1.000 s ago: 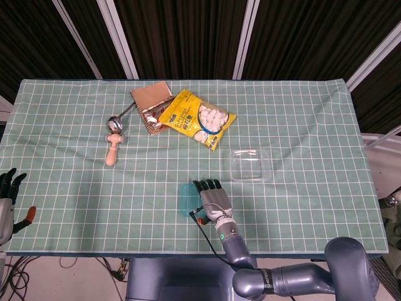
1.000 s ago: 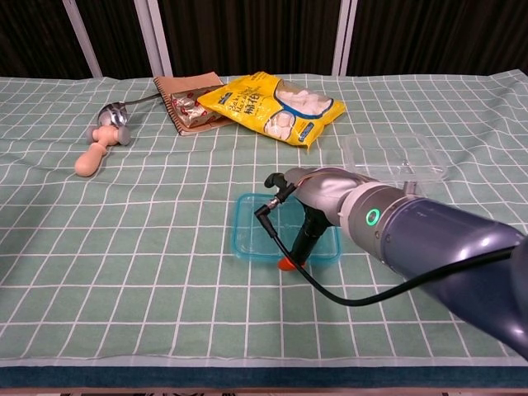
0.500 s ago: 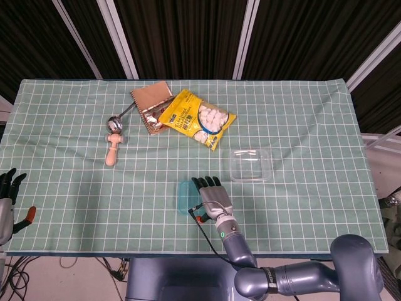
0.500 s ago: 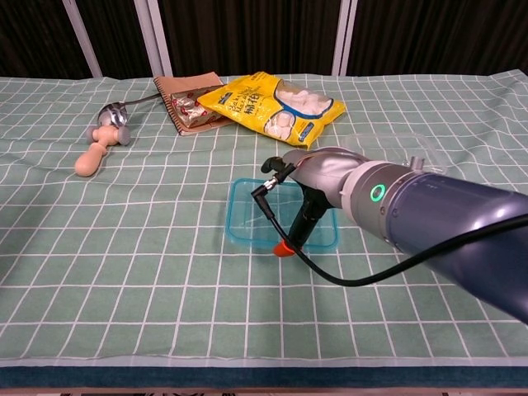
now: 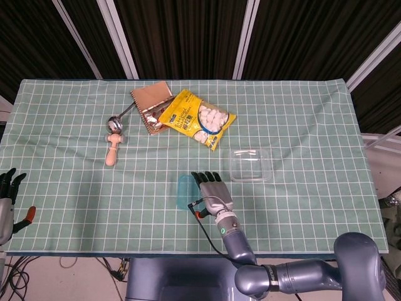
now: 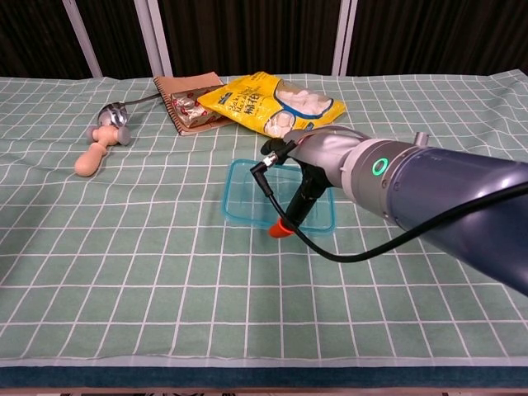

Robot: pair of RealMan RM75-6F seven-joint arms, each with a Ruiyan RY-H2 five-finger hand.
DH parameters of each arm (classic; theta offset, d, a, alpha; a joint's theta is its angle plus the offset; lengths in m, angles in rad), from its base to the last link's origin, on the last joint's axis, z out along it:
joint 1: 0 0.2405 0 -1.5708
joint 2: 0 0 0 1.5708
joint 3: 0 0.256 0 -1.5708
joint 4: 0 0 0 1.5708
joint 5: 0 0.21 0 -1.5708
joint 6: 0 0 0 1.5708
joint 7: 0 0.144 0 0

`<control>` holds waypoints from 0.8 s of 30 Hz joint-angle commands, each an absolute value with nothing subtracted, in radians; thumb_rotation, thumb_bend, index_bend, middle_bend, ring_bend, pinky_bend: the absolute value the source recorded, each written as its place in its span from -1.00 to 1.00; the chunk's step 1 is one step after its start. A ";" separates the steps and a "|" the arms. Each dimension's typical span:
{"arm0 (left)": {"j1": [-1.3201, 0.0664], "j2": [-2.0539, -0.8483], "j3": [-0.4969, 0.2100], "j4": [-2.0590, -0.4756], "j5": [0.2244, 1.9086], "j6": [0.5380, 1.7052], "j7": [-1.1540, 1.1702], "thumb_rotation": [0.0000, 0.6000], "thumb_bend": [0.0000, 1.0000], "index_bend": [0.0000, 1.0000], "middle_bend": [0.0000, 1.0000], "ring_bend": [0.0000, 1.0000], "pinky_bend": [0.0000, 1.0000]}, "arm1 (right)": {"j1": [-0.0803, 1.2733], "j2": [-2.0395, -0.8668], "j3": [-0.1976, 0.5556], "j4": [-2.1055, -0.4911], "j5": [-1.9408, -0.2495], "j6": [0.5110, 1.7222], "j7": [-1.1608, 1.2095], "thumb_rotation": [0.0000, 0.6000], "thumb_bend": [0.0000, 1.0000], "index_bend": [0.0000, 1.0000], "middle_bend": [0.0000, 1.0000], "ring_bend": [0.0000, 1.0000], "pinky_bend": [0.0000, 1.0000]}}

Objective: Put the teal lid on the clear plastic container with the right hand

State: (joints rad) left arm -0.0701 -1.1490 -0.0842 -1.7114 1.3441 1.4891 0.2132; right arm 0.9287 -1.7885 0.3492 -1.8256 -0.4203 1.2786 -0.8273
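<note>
One teal lid (image 6: 247, 191) held up off tablecloth (image 5: 75, 182) in right hand (image 5: 211, 190), fingers extended over it, lifting it; clear plastic container (image 5: 250, 165) waiting just right; grip holding.

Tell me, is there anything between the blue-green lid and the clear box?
Nothing but bare checked cloth. In the head view the right hand covers the teal lid, and the clear plastic container sits further right.

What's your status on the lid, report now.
Right hand holding teal lid, lifting it. Left hand idle at table edge. Clear plastic container open, to the right, path unobstructed.
</note>
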 commanded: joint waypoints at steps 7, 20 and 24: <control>-0.070 -1.150 -0.086 -1.713 1.340 1.489 0.217 1.00 -0.31 -0.75 -1.00 -1.00 -1.00 | 0.934 -1.750 0.382 -1.848 -0.411 1.288 -0.811 1.00 -0.35 -0.98 -0.25 -0.87 -1.00; -0.070 -1.150 -0.089 -1.713 1.337 1.491 0.218 1.00 -0.31 -0.75 -1.00 -1.00 -1.00 | 0.940 -1.688 0.432 -1.855 -0.384 1.290 -0.774 1.00 -0.35 -0.98 -0.25 -0.87 -1.00; -0.070 -1.149 -0.089 -1.713 1.337 1.491 0.217 1.00 -0.31 -0.75 -1.00 -1.00 -1.00 | 0.944 -1.657 0.432 -1.849 -0.377 1.295 -0.789 1.00 -0.35 -0.98 -0.25 -0.87 -1.00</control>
